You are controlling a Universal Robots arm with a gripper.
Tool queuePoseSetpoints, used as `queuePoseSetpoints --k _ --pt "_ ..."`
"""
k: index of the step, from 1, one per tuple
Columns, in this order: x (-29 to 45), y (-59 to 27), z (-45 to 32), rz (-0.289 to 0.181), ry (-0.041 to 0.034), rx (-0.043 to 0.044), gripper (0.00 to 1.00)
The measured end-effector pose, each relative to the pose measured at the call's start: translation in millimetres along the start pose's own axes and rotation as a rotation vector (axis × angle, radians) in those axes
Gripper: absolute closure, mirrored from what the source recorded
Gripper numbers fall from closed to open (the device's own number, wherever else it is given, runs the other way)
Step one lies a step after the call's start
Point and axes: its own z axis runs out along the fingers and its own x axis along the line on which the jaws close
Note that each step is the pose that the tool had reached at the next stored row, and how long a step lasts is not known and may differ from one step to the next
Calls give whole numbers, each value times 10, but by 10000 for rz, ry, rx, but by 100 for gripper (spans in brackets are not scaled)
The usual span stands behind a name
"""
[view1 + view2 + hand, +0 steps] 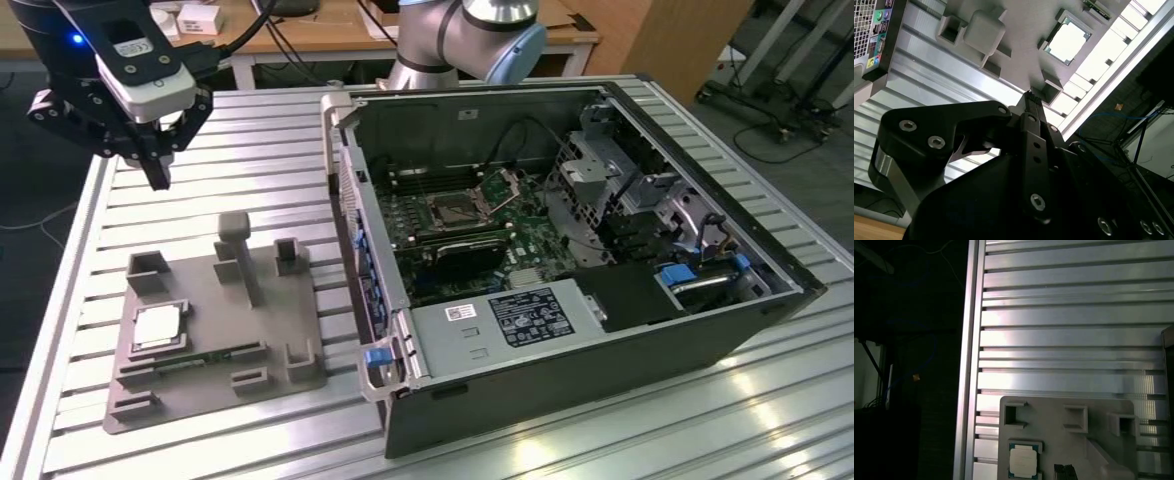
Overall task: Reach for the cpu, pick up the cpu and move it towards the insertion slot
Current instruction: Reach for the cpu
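Reach phase, nothing picked up. My claw point(160, 178) hangs nose-down over the slatted surface point(240, 130) at the exterior view's left, above the ground just past the far edge of the grey tray point(260, 320). The fingers read as pressed together with nothing between them, and the second wrist view shows them as one dark bar. The cpu point(158, 328) sits flat, metal top up, in a square recess near the tray's corner, well apart from the claw and untouched. I take it the recess is there to fix its position and keep it level for a top-down grab. Both wrist views have the cpu in sight, and the vertical pose fits that kind of approach. A green memory stick point(200, 362) lies in its own groove just beside the cpu, so the fingers have little margin on that side. The computer case point(561, 380) lies on its side with the panel off, so the motherboard point(534, 225) faces up. The insertion slot point(454, 212) is there, with its retention frame point(505, 188) hinged up and off the socket, presumably so a chip can drop straight in. The case wall stands between the tray and the slot.
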Motion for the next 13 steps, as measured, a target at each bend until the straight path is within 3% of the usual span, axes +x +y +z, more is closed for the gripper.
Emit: queuePoseSetpoints --k 13 --pt "20 -10 9 1 -2 0 89"
